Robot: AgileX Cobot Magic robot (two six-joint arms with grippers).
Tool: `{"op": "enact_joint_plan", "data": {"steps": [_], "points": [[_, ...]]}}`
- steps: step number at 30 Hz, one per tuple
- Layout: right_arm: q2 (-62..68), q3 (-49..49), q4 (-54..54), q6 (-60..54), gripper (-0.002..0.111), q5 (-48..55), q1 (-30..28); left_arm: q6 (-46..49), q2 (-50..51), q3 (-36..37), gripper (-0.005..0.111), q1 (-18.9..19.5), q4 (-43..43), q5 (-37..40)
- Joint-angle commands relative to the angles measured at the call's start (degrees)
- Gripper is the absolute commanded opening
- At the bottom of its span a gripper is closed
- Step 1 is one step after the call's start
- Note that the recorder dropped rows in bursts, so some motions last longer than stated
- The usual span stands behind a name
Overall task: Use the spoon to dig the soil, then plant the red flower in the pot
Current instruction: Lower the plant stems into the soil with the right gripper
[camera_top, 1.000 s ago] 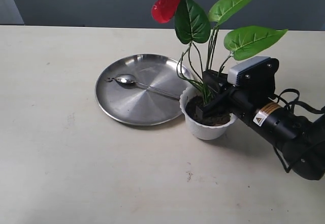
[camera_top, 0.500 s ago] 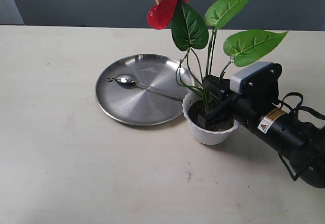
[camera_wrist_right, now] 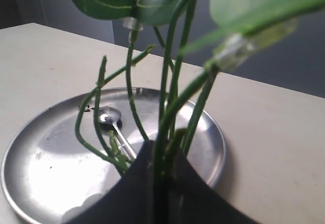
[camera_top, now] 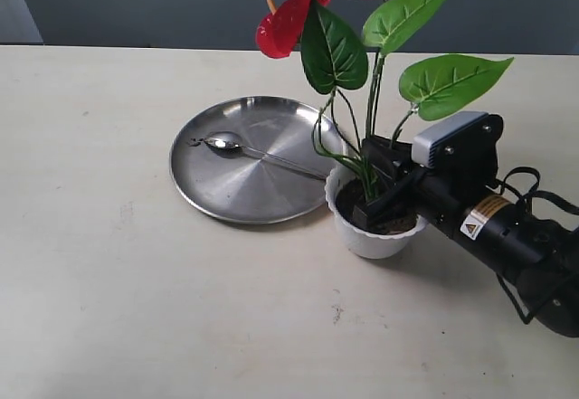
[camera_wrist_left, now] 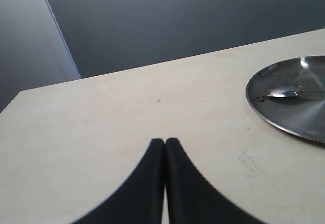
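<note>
Over pot: right end effector clamped on red flower stems; long axis upright, base meeting soil directly beneath.

A round steel plate sat on the pale table, left of centre; a dark wall stood behind.

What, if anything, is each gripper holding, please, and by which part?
The right gripper holds the red flower by its lower stems, just above the pot. The left gripper is shut, holding nothing.
</note>
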Motion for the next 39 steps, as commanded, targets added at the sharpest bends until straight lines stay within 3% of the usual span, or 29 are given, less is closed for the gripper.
{"op": "enact_joint_plan", "data": {"steps": [1, 39], "points": [[-0.11, 2.42, -0.88, 0.24, -0.001, 2.72, 0.01, -0.12, -0.13, 0.23, 0.000, -0.28, -0.10, -0.53], [1.94, 3.75, -0.87, -2.30, -0.001, 2.72, 0.01, -0.12, -0.13, 0.23, 0.000, -0.28, -0.10, -0.53]]}}
